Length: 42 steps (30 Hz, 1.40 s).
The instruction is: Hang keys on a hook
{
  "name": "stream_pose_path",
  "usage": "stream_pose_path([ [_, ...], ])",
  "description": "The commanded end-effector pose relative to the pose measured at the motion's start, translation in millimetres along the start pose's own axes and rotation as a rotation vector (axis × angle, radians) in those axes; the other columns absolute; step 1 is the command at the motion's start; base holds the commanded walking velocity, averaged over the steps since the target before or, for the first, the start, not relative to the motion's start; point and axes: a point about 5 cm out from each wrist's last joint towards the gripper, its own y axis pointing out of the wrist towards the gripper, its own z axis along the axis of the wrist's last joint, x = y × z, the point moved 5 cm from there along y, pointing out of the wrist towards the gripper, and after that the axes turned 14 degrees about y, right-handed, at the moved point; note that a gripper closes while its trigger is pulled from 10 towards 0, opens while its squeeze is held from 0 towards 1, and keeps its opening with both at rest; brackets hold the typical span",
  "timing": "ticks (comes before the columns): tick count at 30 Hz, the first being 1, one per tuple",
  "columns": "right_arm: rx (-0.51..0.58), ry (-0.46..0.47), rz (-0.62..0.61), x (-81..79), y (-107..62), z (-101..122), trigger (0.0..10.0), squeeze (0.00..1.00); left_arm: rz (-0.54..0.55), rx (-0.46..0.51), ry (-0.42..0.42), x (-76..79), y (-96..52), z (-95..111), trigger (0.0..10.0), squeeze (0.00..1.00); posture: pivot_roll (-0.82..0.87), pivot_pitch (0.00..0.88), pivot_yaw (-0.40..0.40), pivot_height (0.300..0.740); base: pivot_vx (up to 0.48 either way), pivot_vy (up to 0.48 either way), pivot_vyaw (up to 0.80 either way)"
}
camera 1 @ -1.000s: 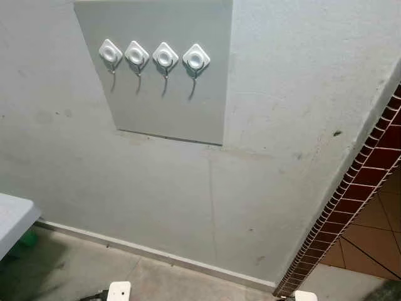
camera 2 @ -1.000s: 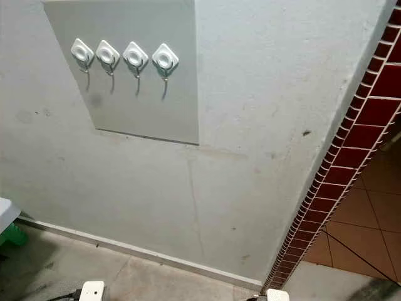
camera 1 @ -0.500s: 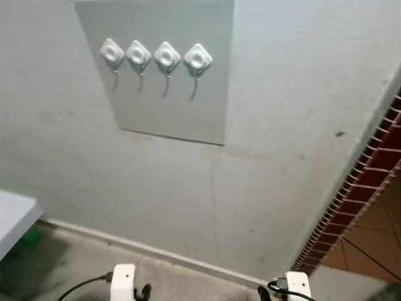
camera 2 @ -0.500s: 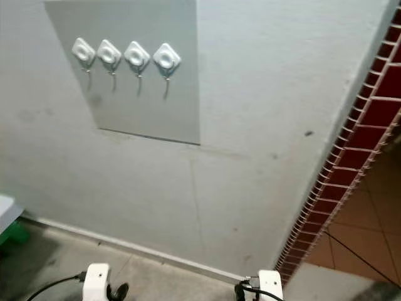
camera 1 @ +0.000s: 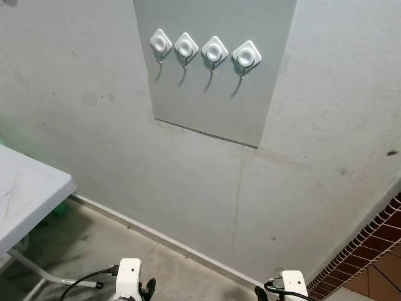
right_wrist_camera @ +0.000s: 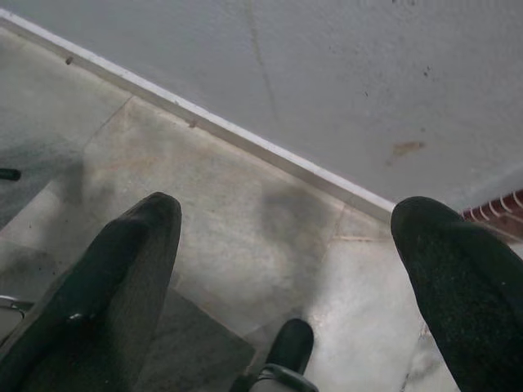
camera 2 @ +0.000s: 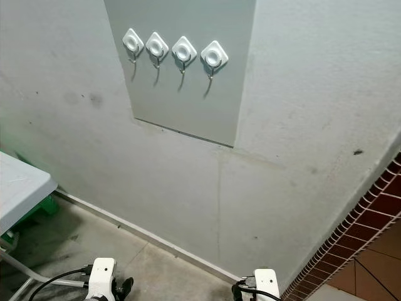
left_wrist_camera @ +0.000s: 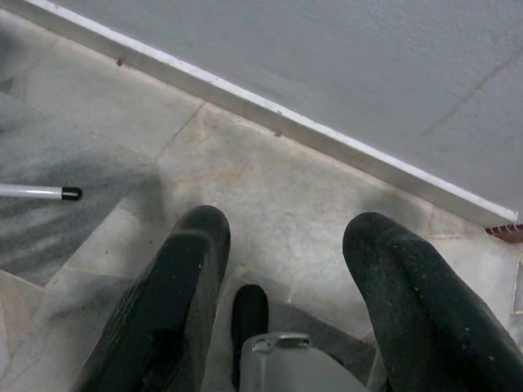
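Note:
Four white diamond-shaped hooks [camera 1: 215, 49] sit in a row on a grey panel [camera 1: 213, 100] high on the wall, each with a small metal hook hanging below and nothing on it. My left gripper [left_wrist_camera: 286, 241] hangs low above the floor, open, with nothing between its black fingers [left_wrist_camera: 184, 278]. My right gripper [right_wrist_camera: 290, 216] is also low, near the wall's foot, open wide and holding nothing. The white wrists of my left arm [camera 1: 128, 276] and right arm [camera 1: 293, 282] stand at the lower edge of the left eye view.
A white folding table [camera 1: 25, 194] stands at the left with its leg [camera 1: 44, 276] on the floor and something green [camera 1: 59, 209] under it. A red tiled wall edge [camera 1: 369, 244] juts out at the right. A pale skirting [camera 1: 163, 238] runs along the wall's foot.
The camera has turned left, so the hook panel sits further right in the picture and more of the table shows. Both wrists have come up into the lower edge.

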Motion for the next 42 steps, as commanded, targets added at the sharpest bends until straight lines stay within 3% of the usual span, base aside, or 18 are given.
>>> stream_pose_path([
  [1,-0.003,-0.006,0.012,-2.9,1.2,1.0,10.0,0.0,-0.004,-0.007,0.012,-1.8,-0.1,-0.6,10.0,0.0,0.12,0.0,0.026,0.74,0.0,0.0,0.8],
  [42,-0.017,-0.028,0.018,1.8,0.5,2.6,10.0,0.0,-0.011,0.02,-0.012,4.3,3.0,8.7,10.0,0.0,0.11,0.0,0.017,0.74,0.0,0.0,0.8],
])
